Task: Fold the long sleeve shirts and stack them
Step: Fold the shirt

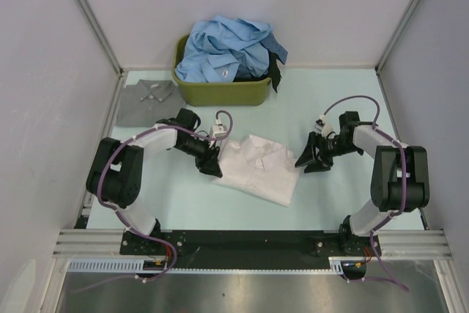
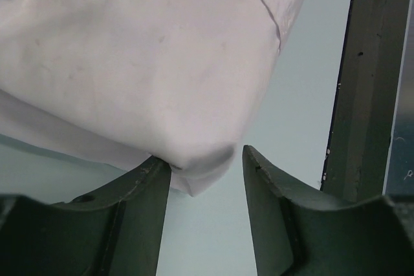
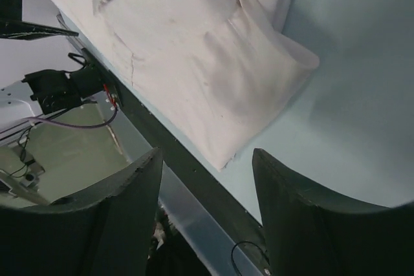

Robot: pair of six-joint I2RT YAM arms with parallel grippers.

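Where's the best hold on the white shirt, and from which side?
The white shirt's left corner, from the left with the left gripper: the folded layers bunch there, between its open fingers; elsewhere the cloth has raised folds too.

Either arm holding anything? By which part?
Nothing held. The left gripper has its jaws open at a corner of the white shirt; the right gripper is open, off it.
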